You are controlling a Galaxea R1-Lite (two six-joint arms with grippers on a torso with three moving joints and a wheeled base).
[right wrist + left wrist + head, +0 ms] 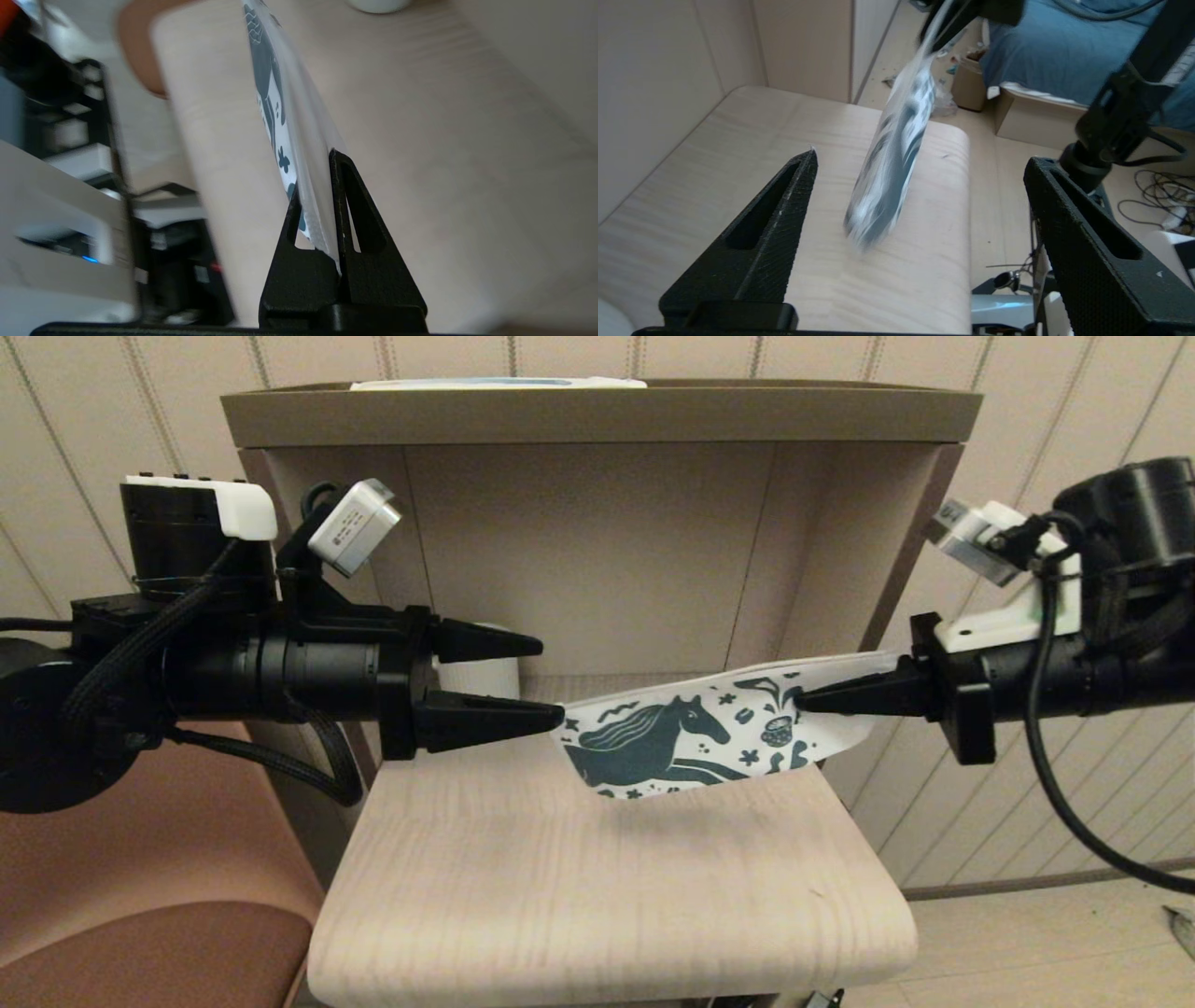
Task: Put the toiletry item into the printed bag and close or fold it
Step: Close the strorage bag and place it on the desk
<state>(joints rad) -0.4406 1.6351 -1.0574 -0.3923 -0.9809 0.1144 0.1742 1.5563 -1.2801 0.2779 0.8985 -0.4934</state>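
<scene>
Now the right tool [801, 700] pinches one end of the bag [691, 737], holding it up over the desk [597, 896]. The left tool [551, 679] is wide open by the other end, holding nothing. No tube shows.

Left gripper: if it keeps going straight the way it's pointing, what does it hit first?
Likely the printed bag. The left gripper is open and points level at the bag's free end, which hangs between the spread fingers in the wrist view. The right gripper holds the far end.
</scene>
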